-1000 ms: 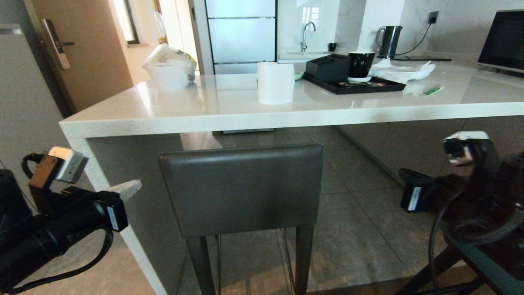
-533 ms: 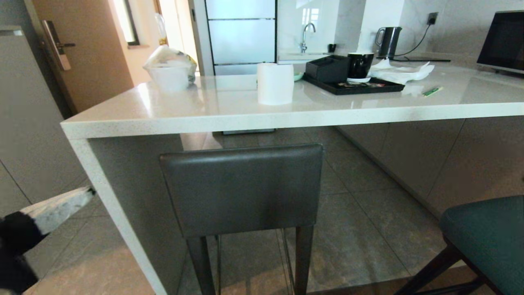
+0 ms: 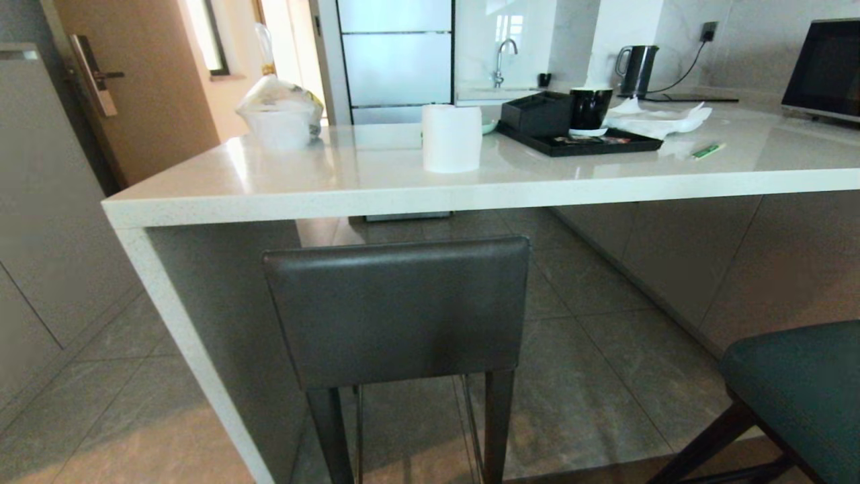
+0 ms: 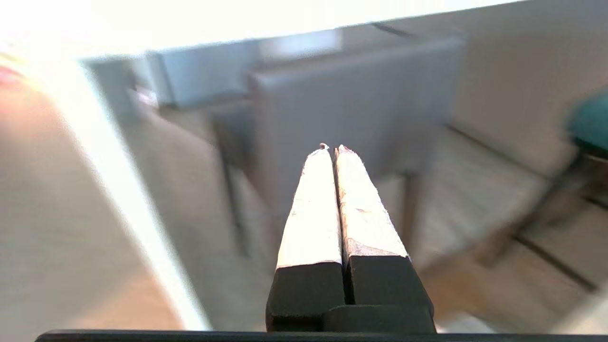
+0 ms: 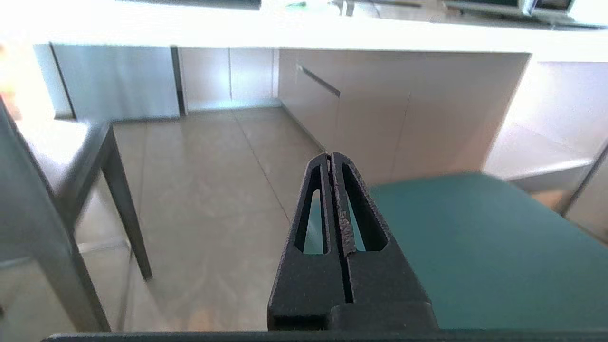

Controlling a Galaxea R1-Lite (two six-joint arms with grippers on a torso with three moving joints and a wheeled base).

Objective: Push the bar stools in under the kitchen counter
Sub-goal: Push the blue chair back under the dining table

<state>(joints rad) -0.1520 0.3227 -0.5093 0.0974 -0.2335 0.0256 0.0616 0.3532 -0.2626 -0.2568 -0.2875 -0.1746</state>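
Note:
The dark grey leather bar stool [image 3: 396, 309] stands with its rectangular back just below the front edge of the kitchen counter [image 3: 403, 195], beside the white end panel [image 3: 175, 329]. The teal bar stool [image 3: 799, 390] sits at the lower right, out from the counter. Neither arm appears in the head view. My left gripper [image 4: 332, 148] is shut and empty, hanging in the air short of the grey stool [image 4: 351, 99]. My right gripper [image 5: 328, 156] is shut and empty, just above the near edge of the teal stool [image 5: 475, 237].
On the counter top stand a white paper roll [image 3: 451, 138], a black tray [image 3: 581, 142] with a box and a mug, a bagged bowl [image 3: 279, 114], crumpled paper and a kettle [image 3: 635, 67]. Cabinet fronts [image 3: 739, 255] run behind the teal stool. A door is at the far left.
Both arms have moved out of the head view: a second ago they stood at the left and right edges. The stools and the counter have not moved.

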